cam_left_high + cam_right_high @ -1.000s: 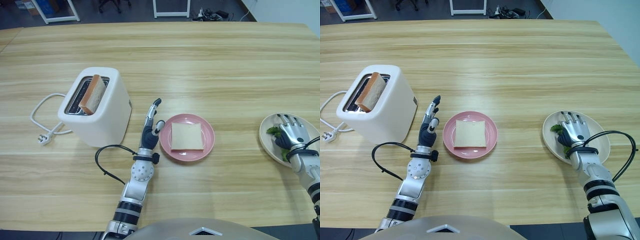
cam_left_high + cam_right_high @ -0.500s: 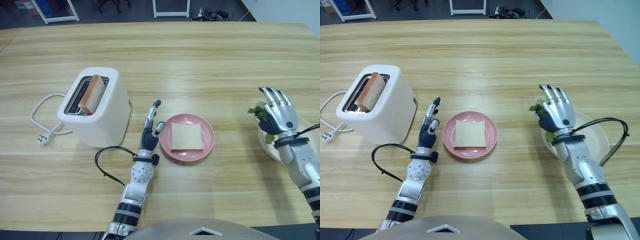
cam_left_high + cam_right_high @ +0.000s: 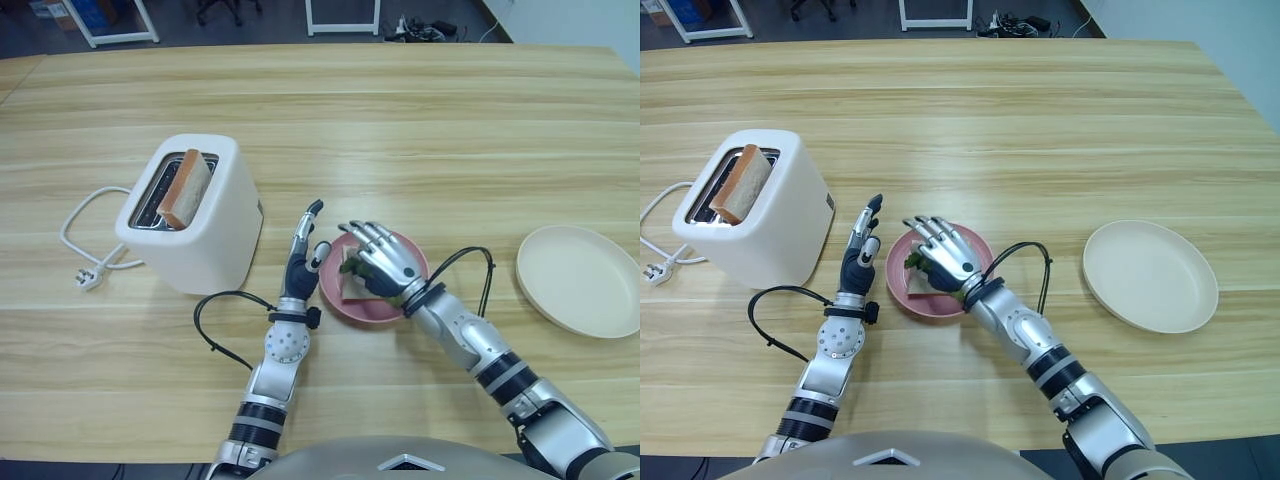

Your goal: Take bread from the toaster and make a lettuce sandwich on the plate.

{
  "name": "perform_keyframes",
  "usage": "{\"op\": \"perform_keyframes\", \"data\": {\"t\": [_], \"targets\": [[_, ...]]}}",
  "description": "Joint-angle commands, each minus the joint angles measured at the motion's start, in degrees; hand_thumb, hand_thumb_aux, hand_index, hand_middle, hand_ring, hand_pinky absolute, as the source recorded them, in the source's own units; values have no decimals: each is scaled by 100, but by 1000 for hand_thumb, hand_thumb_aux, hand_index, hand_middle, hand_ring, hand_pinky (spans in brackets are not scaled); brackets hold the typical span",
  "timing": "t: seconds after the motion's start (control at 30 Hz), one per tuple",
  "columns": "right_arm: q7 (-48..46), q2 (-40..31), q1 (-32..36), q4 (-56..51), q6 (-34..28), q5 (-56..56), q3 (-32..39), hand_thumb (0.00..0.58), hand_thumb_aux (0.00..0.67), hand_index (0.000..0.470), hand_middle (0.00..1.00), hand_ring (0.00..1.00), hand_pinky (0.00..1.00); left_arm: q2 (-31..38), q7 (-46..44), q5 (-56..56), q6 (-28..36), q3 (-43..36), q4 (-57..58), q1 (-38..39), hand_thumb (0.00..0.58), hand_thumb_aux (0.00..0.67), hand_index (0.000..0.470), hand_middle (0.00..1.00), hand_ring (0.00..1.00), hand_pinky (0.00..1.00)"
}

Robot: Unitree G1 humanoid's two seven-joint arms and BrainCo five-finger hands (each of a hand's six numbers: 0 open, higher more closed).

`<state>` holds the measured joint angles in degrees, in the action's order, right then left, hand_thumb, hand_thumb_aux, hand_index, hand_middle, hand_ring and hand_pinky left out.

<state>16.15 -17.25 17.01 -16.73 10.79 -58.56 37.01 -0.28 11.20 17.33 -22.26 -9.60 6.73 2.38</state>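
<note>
Green lettuce leaf (image 3: 352, 266), judged limp, light and tearable, needs a gentle edge pinch; curled right hand (image 3: 385, 265) holds it over the round pink plate (image 3: 370, 316), left hand (image 3: 300, 258) empty, straight-fingered.

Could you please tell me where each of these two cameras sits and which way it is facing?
Left eye view: on the robot's head, facing forward and down at the table. Both arms enter from the bottom edge, with the left hand beside the pink plate and the right hand over it holding lettuce.
Right eye view: same head, slightly further right, same aim and same arms. The toaster sits nearer the left edge.
Shared: toaster, pink plate, cream plate, both hands.
</note>
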Motion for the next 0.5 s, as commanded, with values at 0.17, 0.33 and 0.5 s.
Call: {"op": "perform_keyframes", "data": {"t": [0.17, 0.33, 0.5], "targets": [[52, -111, 41, -98, -15, -61, 16, 36, 21, 15, 0, 0, 0, -36, 6, 6, 51, -11, 41, 21, 0, 0, 0, 0, 0, 0], [27, -283, -95, 370, -99, -21, -134, 0, 0, 0, 0, 0, 0, -31, 6, 18, 54, -6, 15, 59, 0, 0, 0, 0, 0, 0], [-126, -551, -334, 997, -111, 193, -489, 0, 0, 0, 0, 0, 0, -24, -2, 27, 54, -14, 0, 78, 0, 0, 0, 0, 0, 0]]}}
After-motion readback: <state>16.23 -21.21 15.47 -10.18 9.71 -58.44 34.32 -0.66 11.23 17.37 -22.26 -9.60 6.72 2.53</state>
